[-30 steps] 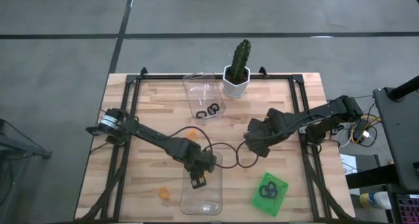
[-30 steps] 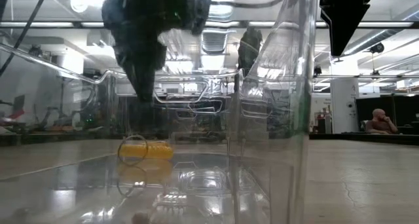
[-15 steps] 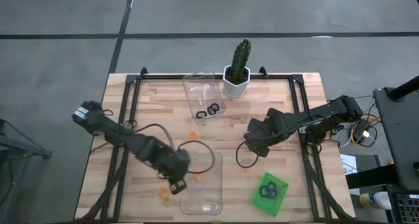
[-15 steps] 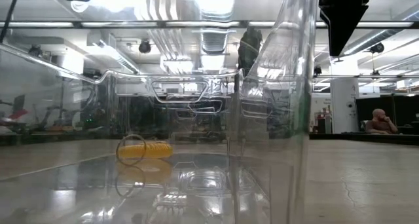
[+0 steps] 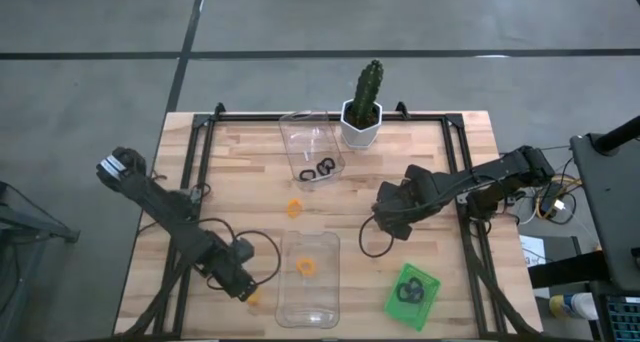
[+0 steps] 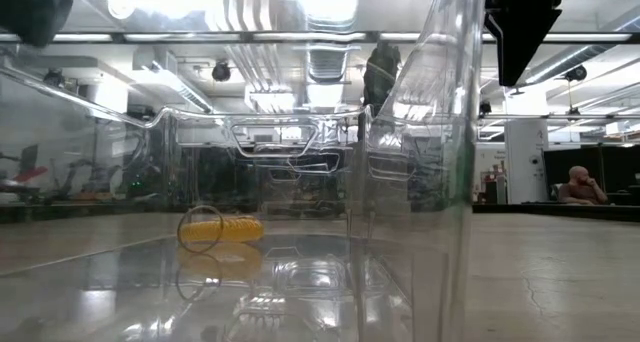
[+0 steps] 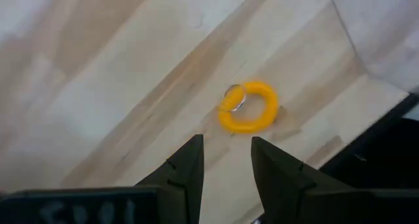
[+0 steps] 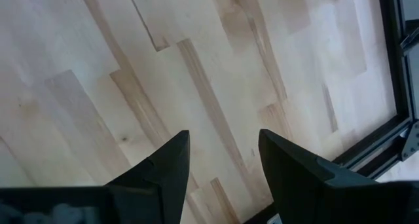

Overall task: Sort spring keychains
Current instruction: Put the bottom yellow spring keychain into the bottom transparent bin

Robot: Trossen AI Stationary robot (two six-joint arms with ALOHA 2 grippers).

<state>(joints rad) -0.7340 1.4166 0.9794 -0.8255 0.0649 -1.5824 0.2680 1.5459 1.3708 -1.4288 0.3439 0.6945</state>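
Observation:
Small coiled spring keychains lie in several places. One orange keychain (image 5: pixel 306 266) rests on the floor of the near clear tray (image 5: pixel 320 312) and also shows in the low view as an orange keychain (image 6: pixel 215 229). Another orange keychain (image 5: pixel 294 208) lies on the wood mid-table. A third orange keychain (image 5: pixel 254 298) (image 7: pixel 249 106) lies flat on the wood left of that tray. My left gripper (image 5: pixel 240 282) (image 7: pixel 226 155) hovers open just beside it, touching nothing. Black keychains (image 5: pixel 318 169) sit in the far clear tray (image 5: pixel 305 132). Dark keychains (image 5: pixel 408 288) lie in the green tray (image 5: pixel 428 304). My right gripper (image 5: pixel 390 220) (image 8: pixel 219 152) hangs open over bare wood.
A potted cactus (image 5: pixel 364 107) stands at the table's far edge beside the far clear tray. Black cables (image 5: pixel 372 244) loop across the wood between the trays. Bare wood lies at the table's left and around the right gripper. A person (image 6: pixel 580 187) sits far off in the room.
My left gripper has left the spot above the near clear tray, rising out of the low view and swinging toward the table's left and near edge, ending beside the orange keychain on the wood. The keychain in the tray has stayed put.

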